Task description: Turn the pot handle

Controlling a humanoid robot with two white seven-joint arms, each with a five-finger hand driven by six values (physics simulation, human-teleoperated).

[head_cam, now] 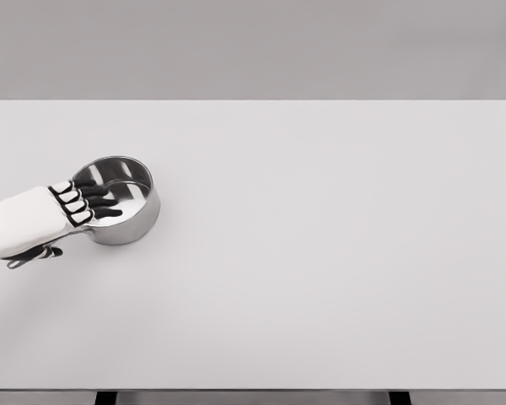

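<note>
— Pot is sitting on the counter, yes? Where exactly?

— It is standing upright on the left part of the white counter, about at middle depth, well apart from every edge. It is a shiny steel pot, round and open on top, and its inside is reflecting light.

— And the handle, where is it pointing?

— The pot handle is pointing toward the lower left, toward the left edge of the picture. Only its grey end and a bit near the pot are showing, under the white arm; the rest is being hidden by the arm.

— Which hand is working there?

— The left hand. Its arm is coming in from the left edge, and it is lying over the handle side of the pot.

— How are its fingers standing?

— They are reaching out over the rim and over the open mouth of the pot, nearly straight and lying side by side, with small gaps between them. They are not pinching anything that I can see. If the palm is pressing on the handle or the rim, I cannot tell, because the arm is covering that place.
</note>
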